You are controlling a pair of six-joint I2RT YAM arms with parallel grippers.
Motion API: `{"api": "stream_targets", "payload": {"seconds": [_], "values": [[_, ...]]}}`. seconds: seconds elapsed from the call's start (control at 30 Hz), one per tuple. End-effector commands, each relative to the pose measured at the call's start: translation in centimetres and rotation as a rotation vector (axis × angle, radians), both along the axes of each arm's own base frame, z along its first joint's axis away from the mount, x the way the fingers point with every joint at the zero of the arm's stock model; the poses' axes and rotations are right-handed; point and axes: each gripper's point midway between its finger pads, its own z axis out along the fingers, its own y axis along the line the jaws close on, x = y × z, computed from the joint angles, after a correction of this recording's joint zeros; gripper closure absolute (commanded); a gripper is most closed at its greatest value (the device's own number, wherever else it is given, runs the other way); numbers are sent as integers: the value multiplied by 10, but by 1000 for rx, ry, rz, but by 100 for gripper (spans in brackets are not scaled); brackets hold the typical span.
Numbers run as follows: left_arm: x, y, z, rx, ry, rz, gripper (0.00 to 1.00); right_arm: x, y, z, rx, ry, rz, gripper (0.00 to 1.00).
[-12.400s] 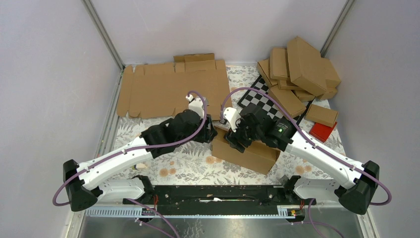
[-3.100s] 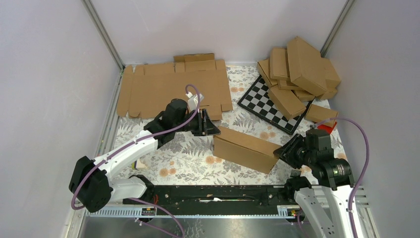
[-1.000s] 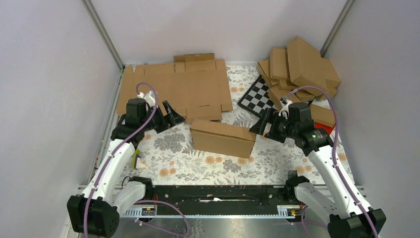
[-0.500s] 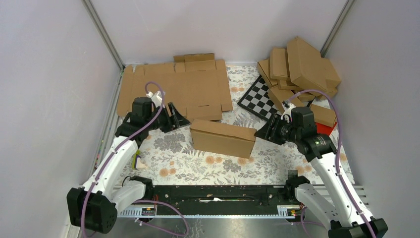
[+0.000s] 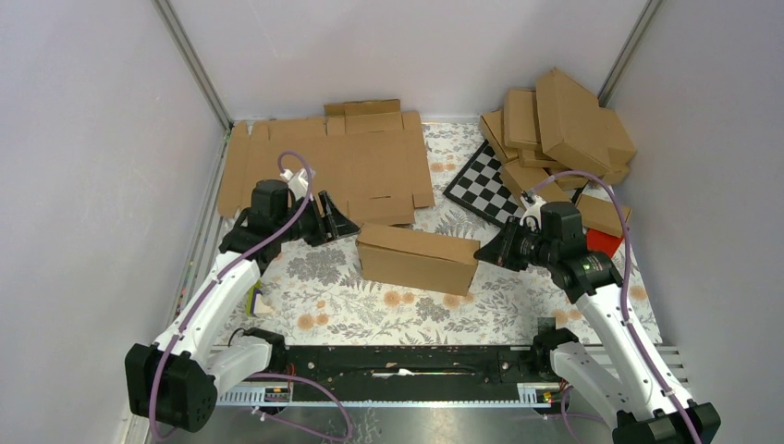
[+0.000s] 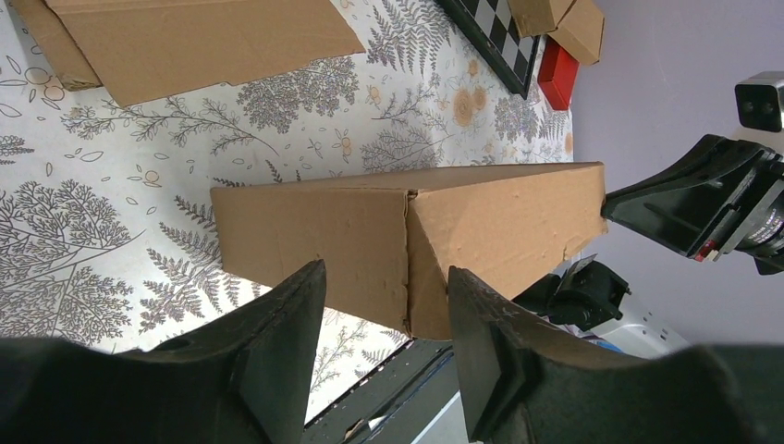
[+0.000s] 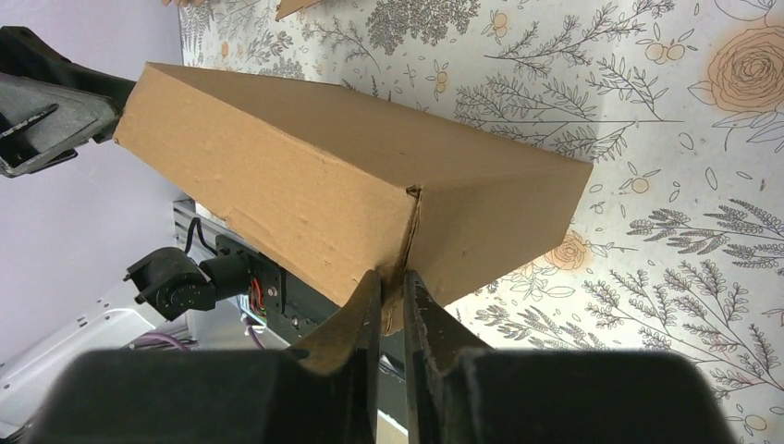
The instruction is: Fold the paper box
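The paper box (image 5: pixel 416 259) lies folded shut on the flowered table (image 5: pixel 324 305), its long side facing the arms. At its left end, my left gripper (image 5: pixel 344 225) is open. In the left wrist view the box's near vertical corner (image 6: pixel 408 250) sits just past the gap between my fingers (image 6: pixel 277 342), and nothing is clasped. My right gripper (image 5: pixel 484 252) is at the box's right end. In the right wrist view it (image 7: pixel 391 275) is shut on the box's corner edge (image 7: pixel 411 222), with cardboard pinched between its tips.
Flat cardboard sheets (image 5: pixel 324 166) lie at the back left. A checkered board (image 5: pixel 485 190) lies at the back right, next to a pile of folded boxes (image 5: pixel 564 129). A red object (image 5: pixel 606 245) lies just behind my right arm. A black rail (image 5: pixel 398 361) runs along the front.
My left gripper has moved right to the box's left end and narrowed its jaws. My right gripper has closed on the box's right corner. The box has barely shifted.
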Motion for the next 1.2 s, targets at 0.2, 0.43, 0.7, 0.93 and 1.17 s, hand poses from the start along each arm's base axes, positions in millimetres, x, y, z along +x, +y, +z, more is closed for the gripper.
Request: {"api": "stream_targets", "payload": {"seconds": [0.2,0.43,0.7,0.93,1.17], "values": [[0,-8,19,-54,-46,-34,46,-14,-15,-46,-120,104,9,87],[-9,-11,17,-68,-27,-71,49,-16,-17,-56,-137,128,10,79],[-19,-10,14,-55,10,-88,73,-13,-14,-52,-124,118,11,71],[-23,-7,20,-38,31,-76,61,-12,-15,-51,-125,114,9,74],[-22,5,36,31,16,-20,56,-10,-14,-48,-125,108,6,73]]}}
